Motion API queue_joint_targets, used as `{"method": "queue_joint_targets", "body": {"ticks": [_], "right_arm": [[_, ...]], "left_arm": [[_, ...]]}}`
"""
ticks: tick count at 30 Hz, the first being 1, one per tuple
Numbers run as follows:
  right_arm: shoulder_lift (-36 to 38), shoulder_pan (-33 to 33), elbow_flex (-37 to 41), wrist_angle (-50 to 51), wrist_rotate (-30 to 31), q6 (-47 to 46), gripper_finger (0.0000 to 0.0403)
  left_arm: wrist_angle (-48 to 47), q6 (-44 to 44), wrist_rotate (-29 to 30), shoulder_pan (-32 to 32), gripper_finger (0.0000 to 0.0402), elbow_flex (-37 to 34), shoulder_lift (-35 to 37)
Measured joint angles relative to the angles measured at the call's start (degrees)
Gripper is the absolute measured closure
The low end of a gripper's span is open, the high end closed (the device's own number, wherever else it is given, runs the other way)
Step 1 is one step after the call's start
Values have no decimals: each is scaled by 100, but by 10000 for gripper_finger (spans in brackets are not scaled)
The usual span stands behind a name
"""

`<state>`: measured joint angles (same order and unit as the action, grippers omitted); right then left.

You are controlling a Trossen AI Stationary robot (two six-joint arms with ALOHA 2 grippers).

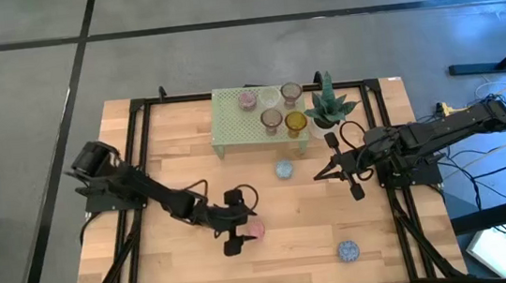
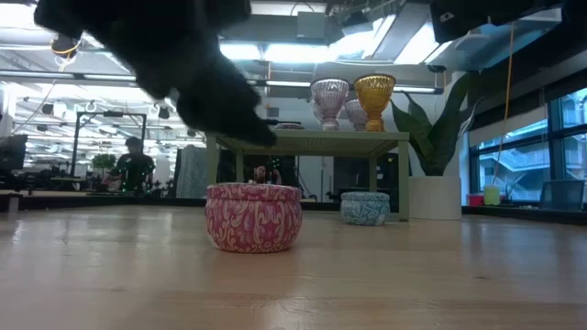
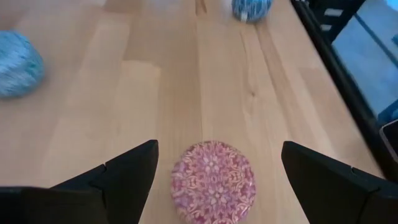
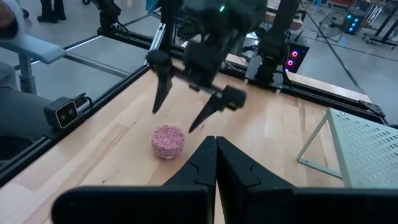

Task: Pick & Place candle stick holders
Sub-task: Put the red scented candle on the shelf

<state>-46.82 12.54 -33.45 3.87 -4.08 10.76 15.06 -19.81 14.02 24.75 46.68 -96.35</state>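
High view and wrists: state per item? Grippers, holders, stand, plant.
left gripper: open, straddling pink holder, not touching
right gripper: shut, empty, right of centre
blue holders: upright on the table, apart
stand: upright, carrying five holders
plant: upright beside stand

Blurred left arm [image 2: 174,64] across the low view's top

Left tool [image 1: 242,234] hangs low over the table, fingers spread wide — right tool [image 1: 335,170] waits, closed.
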Motion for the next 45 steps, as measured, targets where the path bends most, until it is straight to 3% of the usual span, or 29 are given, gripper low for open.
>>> {"method": "queue_joint_targets", "body": {"ticks": [12,25,45], "right_arm": [[-1,1,0,21,0,-24,395],[-1,0,0,28,0,-25,395],[1,0,0,32,0,-24,395]], "left_arm": [[490,52,2,-9,64,4,-889],[486,-356,-70,2,64,4,-890],[439,-212,20,-15,64,4,-890]]}}
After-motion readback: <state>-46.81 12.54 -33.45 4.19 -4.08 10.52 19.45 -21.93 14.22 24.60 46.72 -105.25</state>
